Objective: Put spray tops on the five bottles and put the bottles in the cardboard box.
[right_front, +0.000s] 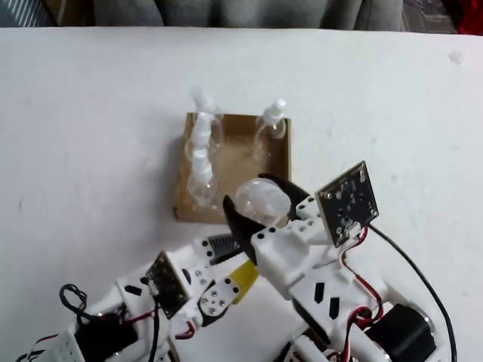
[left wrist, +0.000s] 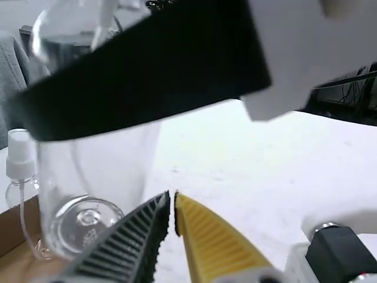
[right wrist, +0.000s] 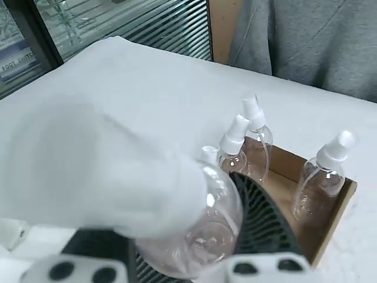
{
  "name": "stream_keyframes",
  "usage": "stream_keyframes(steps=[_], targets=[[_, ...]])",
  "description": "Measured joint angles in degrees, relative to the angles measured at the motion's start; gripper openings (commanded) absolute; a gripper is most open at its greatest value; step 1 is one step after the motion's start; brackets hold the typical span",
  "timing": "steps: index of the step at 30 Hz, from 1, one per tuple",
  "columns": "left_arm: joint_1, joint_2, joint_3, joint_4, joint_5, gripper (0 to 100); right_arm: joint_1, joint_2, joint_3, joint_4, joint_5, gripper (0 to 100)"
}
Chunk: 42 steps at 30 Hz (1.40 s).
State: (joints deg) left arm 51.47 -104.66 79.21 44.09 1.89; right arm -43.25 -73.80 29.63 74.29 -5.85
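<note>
Bottle (right_front: 260,202) hangs pinched in the right pincer (right_front: 253,197), over the near edge of the cardboard box (right_front: 283,162). Beyond that pincer, four capped bottles (right_front: 202,151) stand inside the box. Left pincer (left wrist: 172,207), fingers pressed together, sits just beneath the right one, apparently not touching the held bottle.

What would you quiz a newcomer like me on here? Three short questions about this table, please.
1. How many bottles stand inside the cardboard box?
2. True or false: the left end effector grips a bottle.
3. Where is the held bottle in the right end effector? A) at the box's near end; B) lying flat on the table far from the box; C) behind the box's far wall.
Key: 1. four; 2. false, it is shut on nothing; 3. A.
</note>
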Motion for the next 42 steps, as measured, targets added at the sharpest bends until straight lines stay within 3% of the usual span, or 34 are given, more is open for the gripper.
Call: stream_keyframes(steps=[6, 14, 18, 21, 26, 33, 42], targets=[[-1.41, 0.09, 0.09, 3.08, 0.00, 2, 6.07, -0.18, -0.26, 0.62, 0.00, 1.7], [-4.22, 0.44, -6.07, 23.82, 0.00, 2, 16.79, -0.53, 5.71, -1.49, 0.00, 1.7], [-10.81, 0.09, -10.11, 34.37, -0.62, 2, 19.43, 0.09, 12.84, -7.56, 0.00, 1.7], [-17.41, 0.09, -10.73, 36.57, -6.77, 2, 21.19, 0.26, 17.76, -12.40, 0.00, 1.7], [-32.44, 0.09, -10.81, 36.57, -15.91, 2, 21.19, 0.35, 25.23, -19.43, 0.00, 1.7], [-48.53, 0.09, -6.07, 34.55, -17.67, 2, 21.27, 0.35, 34.02, -30.42, 0.00, 1.7], [-63.74, 1.14, 15.82, 8.26, -17.67, 2, 21.54, 0.35, 42.20, -43.87, 0.00, 1.7]])
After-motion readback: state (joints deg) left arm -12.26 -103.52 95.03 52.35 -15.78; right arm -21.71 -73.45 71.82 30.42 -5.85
